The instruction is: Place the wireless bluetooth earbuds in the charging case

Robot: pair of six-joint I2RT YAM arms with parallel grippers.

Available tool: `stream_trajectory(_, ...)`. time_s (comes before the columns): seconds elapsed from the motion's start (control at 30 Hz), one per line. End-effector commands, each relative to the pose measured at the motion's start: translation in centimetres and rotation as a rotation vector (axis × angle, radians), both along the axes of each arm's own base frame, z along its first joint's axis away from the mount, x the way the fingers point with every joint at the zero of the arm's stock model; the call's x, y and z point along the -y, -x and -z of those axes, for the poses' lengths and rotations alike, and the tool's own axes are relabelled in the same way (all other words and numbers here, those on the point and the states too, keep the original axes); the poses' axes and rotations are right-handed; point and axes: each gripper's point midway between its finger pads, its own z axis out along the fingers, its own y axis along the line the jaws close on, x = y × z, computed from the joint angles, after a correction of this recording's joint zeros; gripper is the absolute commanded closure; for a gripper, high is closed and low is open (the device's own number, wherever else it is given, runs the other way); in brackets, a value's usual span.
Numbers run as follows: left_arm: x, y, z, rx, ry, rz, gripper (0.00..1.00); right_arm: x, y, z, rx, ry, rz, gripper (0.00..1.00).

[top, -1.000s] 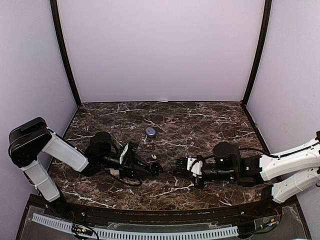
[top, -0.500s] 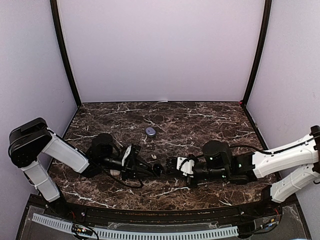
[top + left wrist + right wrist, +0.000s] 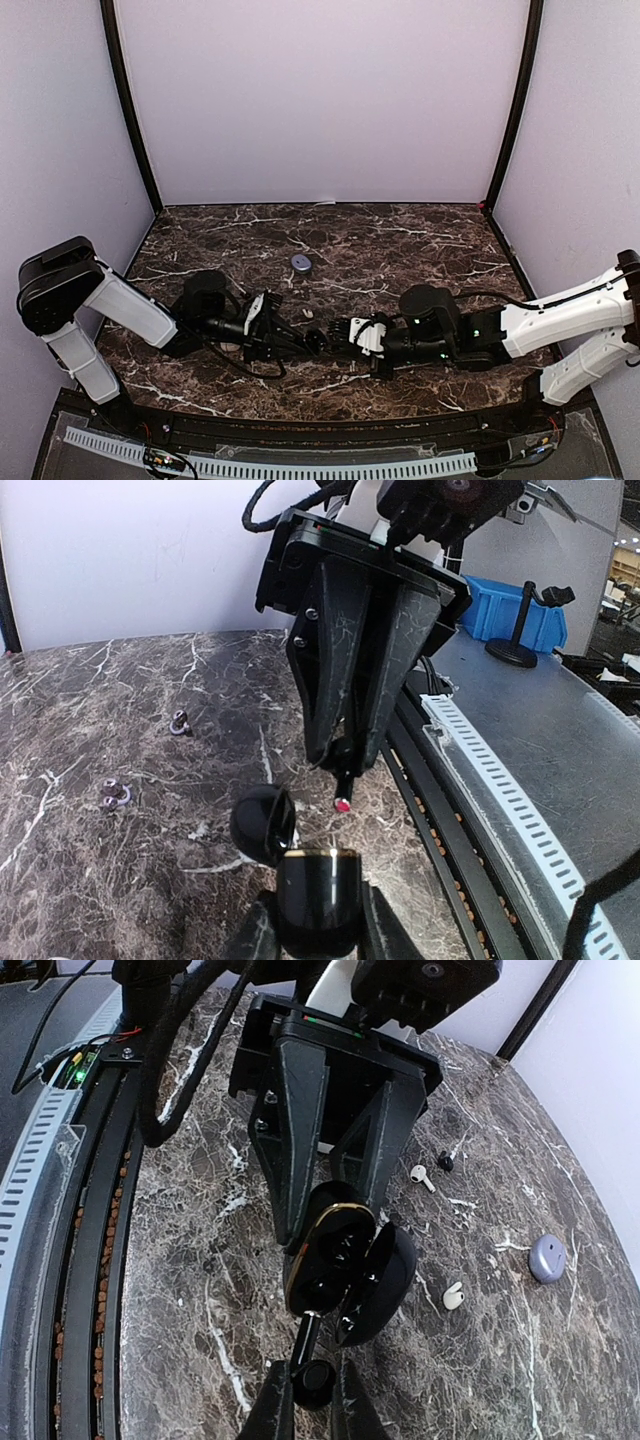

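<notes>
A dark marble worktop sits inside pale walls. 2 arms lie low over it and meet near its middle: the left arm reaches in from one side, the right arm from the other.

The left gripper is closed narrowly on a black case with a gold rim. The case is off the worktop, its lid swung open to one side.

The right gripper faces the case head-on. It is pinched nearly closed on 1 dark earbud with a short stem. The stem's red tip hangs just above the case's open mouth; the earbud is not seated inside.

Beyond the case, toward the back wall, a small round grey-blue disc lies on the worktop, well apart from the case.

Between the case and the disc lie 3 loose earbuds. There are 2 white earbuds: 1 just beside the case, 1 a little farther off. A black earbud lies just beside the farther white 1.
</notes>
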Motion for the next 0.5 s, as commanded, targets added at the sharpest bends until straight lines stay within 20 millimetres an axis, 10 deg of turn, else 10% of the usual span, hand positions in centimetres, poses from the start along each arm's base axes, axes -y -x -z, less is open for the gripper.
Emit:
stream_trajectory(0.0, -0.1, 0.4, -1.1, 0.047, 0.038, 0.007, 0.81, -0.8, 0.2, -1.2, -0.016, -0.034, 0.005, 0.98)
stream_trajectory(0.47, -0.5, -0.7, -1.3, 0.168, 0.029, -0.082, 0.81, 0.3, 1.1, -0.7, -0.166, -0.071, 0.049, 0.99)
